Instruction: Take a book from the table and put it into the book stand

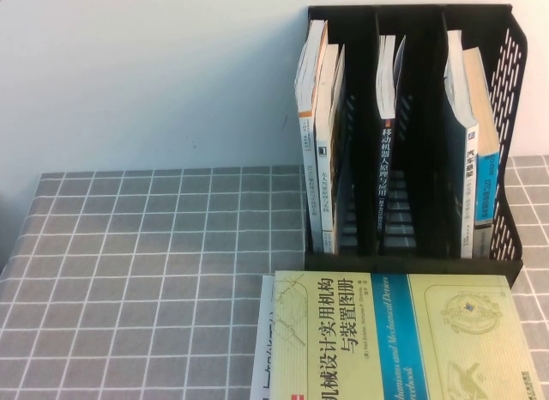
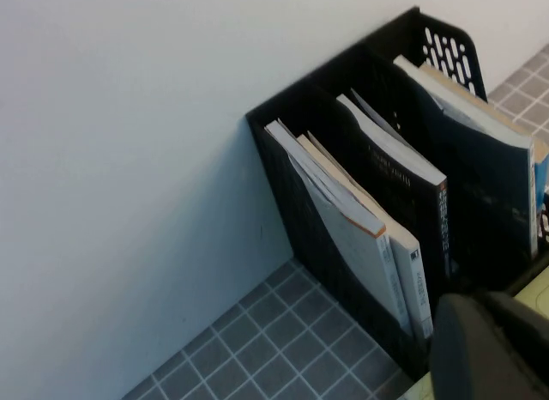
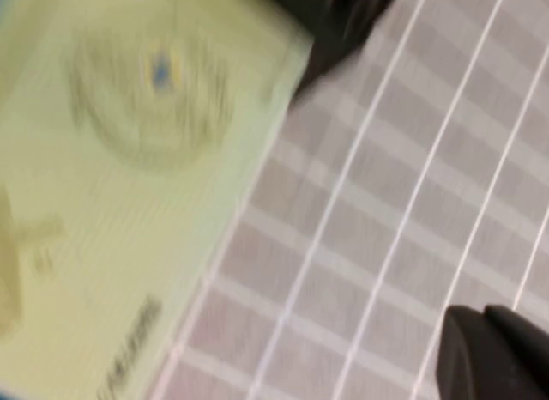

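Observation:
The black book stand [image 1: 410, 22] stands at the back right of the grey gridded table [image 1: 154, 271], with books upright in all three compartments; it also shows in the left wrist view [image 2: 343, 82]. No cyan and grey "Billion Dollar Brand Club" cover is in view. A cyan-spined book [image 1: 485, 190] stands in the right compartment. Neither gripper shows in the high view. My left gripper [image 2: 493, 348] is high above the table. My right gripper [image 3: 493, 353] is shut and empty over bare cloth [image 3: 369, 245].
A yellow-green book with a blue stripe [image 1: 403, 340] lies flat in front of the stand, and its corner shows in the right wrist view [image 3: 129, 160]. A white book [image 1: 264, 348] sticks out under its left side. A white wall stands behind.

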{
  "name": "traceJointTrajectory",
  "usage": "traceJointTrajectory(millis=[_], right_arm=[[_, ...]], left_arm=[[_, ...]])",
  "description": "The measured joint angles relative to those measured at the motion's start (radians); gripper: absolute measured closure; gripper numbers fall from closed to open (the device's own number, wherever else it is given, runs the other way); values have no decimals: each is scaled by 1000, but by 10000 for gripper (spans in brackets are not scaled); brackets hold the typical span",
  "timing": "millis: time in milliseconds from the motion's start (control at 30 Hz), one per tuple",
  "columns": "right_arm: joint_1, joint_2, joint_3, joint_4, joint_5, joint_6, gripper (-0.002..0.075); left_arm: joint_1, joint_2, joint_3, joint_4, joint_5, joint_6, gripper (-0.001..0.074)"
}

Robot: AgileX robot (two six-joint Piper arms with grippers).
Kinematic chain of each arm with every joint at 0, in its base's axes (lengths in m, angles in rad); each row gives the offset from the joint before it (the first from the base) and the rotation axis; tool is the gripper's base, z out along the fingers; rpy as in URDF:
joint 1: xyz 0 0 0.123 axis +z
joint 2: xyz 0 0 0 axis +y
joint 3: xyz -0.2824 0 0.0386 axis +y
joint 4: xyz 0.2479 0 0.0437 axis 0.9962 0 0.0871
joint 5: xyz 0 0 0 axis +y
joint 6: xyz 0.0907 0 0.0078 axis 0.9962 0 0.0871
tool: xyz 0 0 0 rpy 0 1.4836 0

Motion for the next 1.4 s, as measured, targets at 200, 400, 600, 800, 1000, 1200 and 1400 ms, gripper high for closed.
traceJointTrajectory(millis=[200,400,600,800,1000,1200,1400], right_arm=[[0,-301,213,18,-268,11,729],[0,-619,486,35,-428,-38,729],[0,-840,635,134,-415,-28,729],[0,-906,642,271,-351,-26,729],[0,-906,642,331,-307,-24,729],[0,-906,642,334,-305,-24,729],[0,-906,642,336,-305,-24,729]], left_arm=[[0,-165,190,-53,-49,-15,734],[0,-341,508,-294,-170,75,736],[0,-517,860,-374,-406,251,736],[0,-589,1072,-380,-667,294,736],[0,-590,1163,-382,-772,303,736],[0,-590,1224,-382,-764,303,736],[0,-590,1271,-382,-738,303,736]])
